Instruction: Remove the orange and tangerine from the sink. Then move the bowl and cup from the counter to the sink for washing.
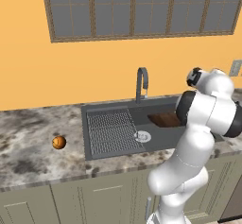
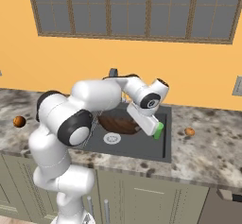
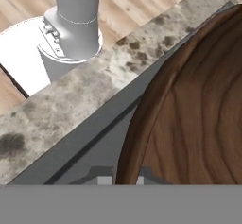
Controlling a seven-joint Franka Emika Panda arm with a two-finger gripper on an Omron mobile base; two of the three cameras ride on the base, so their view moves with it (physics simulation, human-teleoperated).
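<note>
From the left base view we see the bowl (image 1: 165, 119) already inside the sink (image 1: 106, 147), at about 3 o'clock from the drain, with one fruit (image 1: 58, 142) out on the counter. In the right base view the gripper (image 2: 159, 132) hangs over the basin's 3 o'clock edge with the green cup (image 2: 158, 131) just past its tip (not held), just beside the bowl. The hand view shows the bowl's rim between the jaws, which stand closed on it, so we judge the bowl is held.

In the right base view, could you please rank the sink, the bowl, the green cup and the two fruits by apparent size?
1. sink
2. bowl
3. green cup, partly hidden by the hand
4. fruit on the left counter
5. fruit on the right counter
</note>
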